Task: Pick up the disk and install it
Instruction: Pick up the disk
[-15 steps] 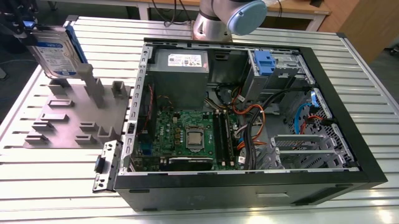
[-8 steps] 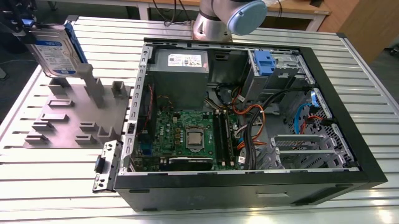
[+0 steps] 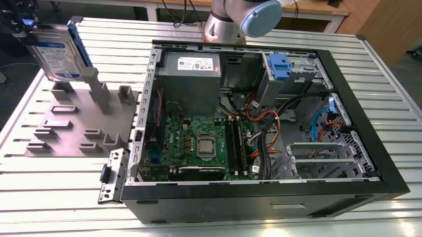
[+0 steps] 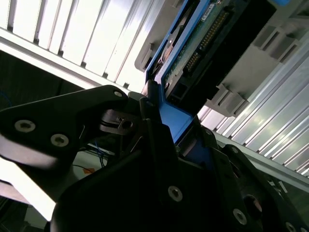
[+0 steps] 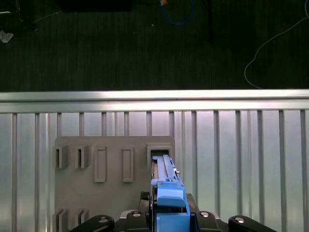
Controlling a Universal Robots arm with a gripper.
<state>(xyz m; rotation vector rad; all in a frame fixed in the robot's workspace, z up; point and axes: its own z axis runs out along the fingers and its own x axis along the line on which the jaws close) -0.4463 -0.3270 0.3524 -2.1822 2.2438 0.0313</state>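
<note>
Gripping the disk [image 3: 59, 52] by the blue frame along its upper edge, the tool [image 4: 159, 113] is clamped shut on it, so the drive hangs upright with its label facing out, at about 10 o'clock in the exterior view. It sits directly over the tall slot of the grey rack [image 3: 79, 123] on the tabletop [image 3: 386, 69], seemingly kept in line with the slot's posts so it cannot snag; whether its lower edge is clear of them I cannot tell. Close by, at 3 o'clock from the rack, the open case [image 3: 264, 123] lies with its bay [image 3: 303, 69] toward 1 o'clock.
</note>
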